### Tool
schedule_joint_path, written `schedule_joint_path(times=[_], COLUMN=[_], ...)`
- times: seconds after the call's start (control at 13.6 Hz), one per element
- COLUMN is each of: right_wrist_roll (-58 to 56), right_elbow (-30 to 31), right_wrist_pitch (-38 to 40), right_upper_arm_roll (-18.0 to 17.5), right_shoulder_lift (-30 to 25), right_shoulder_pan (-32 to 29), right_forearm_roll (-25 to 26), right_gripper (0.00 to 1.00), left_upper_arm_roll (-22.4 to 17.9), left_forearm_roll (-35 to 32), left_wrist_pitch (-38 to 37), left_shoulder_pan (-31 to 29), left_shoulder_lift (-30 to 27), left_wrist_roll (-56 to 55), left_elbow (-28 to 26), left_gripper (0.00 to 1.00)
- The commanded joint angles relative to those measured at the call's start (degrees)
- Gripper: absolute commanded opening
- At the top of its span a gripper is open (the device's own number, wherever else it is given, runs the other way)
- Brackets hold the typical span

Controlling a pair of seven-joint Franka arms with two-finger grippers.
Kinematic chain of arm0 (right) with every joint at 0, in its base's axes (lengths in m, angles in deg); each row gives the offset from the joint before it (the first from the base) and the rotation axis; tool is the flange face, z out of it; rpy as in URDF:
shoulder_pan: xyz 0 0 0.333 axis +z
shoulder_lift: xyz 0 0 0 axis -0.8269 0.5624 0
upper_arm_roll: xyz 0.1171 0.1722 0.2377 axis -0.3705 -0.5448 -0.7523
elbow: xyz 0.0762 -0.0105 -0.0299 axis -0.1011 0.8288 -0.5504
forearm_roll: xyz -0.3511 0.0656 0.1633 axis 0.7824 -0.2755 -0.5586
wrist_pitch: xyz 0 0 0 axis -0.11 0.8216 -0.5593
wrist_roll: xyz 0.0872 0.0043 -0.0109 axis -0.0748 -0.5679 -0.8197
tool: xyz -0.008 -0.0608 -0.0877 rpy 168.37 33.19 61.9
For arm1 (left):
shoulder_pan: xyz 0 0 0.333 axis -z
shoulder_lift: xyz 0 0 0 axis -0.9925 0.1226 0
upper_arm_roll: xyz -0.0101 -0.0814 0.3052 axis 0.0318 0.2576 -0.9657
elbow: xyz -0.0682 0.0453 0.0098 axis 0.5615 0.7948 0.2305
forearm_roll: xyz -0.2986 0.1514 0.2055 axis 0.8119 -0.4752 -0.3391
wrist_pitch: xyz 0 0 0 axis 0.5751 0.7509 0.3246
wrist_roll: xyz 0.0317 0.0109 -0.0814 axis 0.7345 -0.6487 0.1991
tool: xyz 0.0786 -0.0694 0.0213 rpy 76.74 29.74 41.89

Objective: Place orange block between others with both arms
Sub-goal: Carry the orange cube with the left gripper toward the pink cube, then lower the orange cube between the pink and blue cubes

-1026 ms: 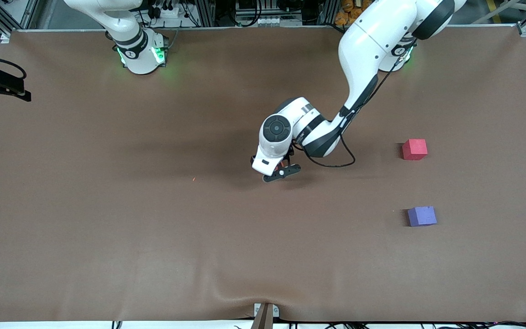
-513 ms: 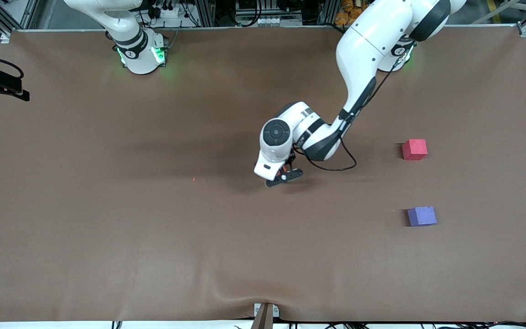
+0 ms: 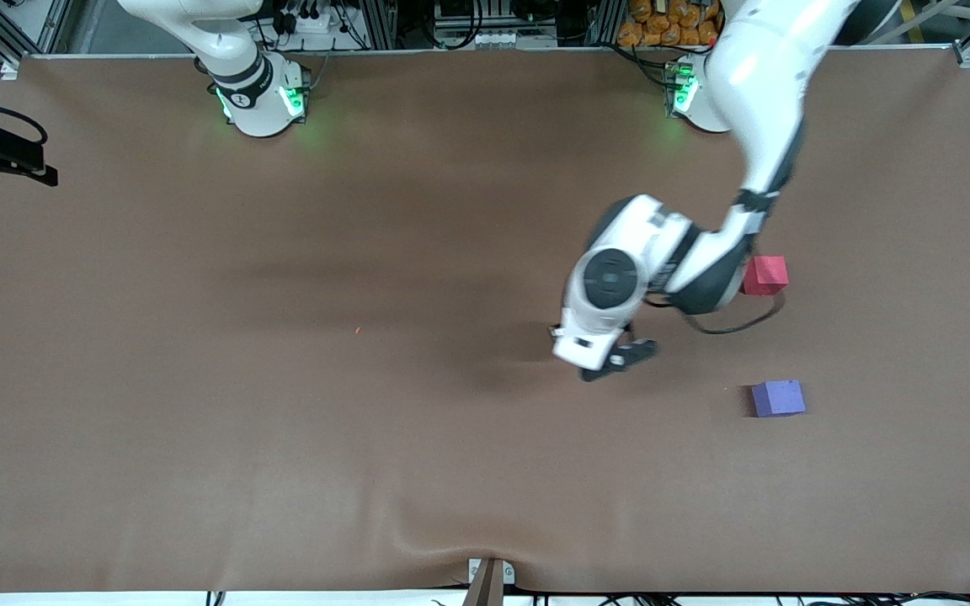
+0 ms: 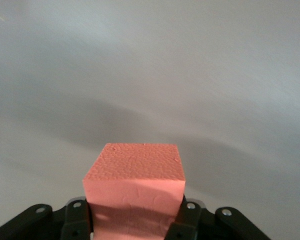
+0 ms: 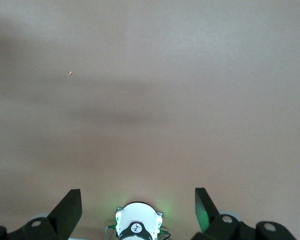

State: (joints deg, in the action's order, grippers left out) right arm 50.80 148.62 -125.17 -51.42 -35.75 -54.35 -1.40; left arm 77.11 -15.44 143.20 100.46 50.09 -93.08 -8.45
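The orange block [image 4: 135, 182] shows in the left wrist view, clamped between the two black fingers of my left gripper [image 4: 135, 222], which is shut on it above the brown table. In the front view the block is hidden under the left wrist, and the left gripper [image 3: 620, 360] hangs over the table's middle, a short way from the two others. The pinkish-red cube [image 3: 767, 274] is partly covered by the left forearm. The purple cube [image 3: 778, 397] lies nearer the front camera, with a gap between the two. My right gripper [image 5: 138, 200] waits open and empty, high over its own base.
The brown mat [image 3: 283, 421] covers the whole table. The green-lit bases of the right arm [image 3: 259, 97] and left arm [image 3: 691, 97] stand along the edge farthest from the front camera. A tiny orange speck [image 3: 357, 330] lies on the mat.
The left gripper closed on the orange block, then carried it off the middle of the table toward the left arm's end, closer to the red and purple cubes. The right arm stayed put.
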Motion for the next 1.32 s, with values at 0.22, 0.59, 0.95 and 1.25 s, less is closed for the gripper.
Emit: schedule_joint_path(times=[0.22, 0.59, 0.95, 1.25], right_wrist_roll=[-0.09, -0.09, 0.00, 0.00], right_elbow=[0.68, 0.68, 0.68, 0.68], right_wrist_pitch=[0.12, 0.12, 0.12, 0.12], right_upper_arm_roll=[-0.05, -0.05, -0.05, -0.05], right_shoulder_lift=[-0.80, -0.80, -0.80, -0.80], right_shoulder_pan=[0.15, 0.24, 0.24, 0.33], right_forearm_roll=[-0.76, -0.76, -0.85, -0.85], right_gripper=[1.00, 1.00, 1.00, 1.00], left_upper_arm_roll=[0.98, 0.98, 0.81, 0.89], left_forearm_roll=[-1.37, -1.81, -4.88, -5.33], left_wrist_pitch=[0.79, 9.11, 23.53, 29.08], left_shoulder_pan=[-15.54, -26.63, -30.51, -33.15], left_shoulder_lift=[-9.64, -11.14, -10.80, -9.56], left_wrist_roll=[21.07, 38.58, 40.89, 40.89], left_elbow=[-13.42, -20.97, -30.29, -32.94], left_gripper=[0.00, 0.00, 0.00, 0.00])
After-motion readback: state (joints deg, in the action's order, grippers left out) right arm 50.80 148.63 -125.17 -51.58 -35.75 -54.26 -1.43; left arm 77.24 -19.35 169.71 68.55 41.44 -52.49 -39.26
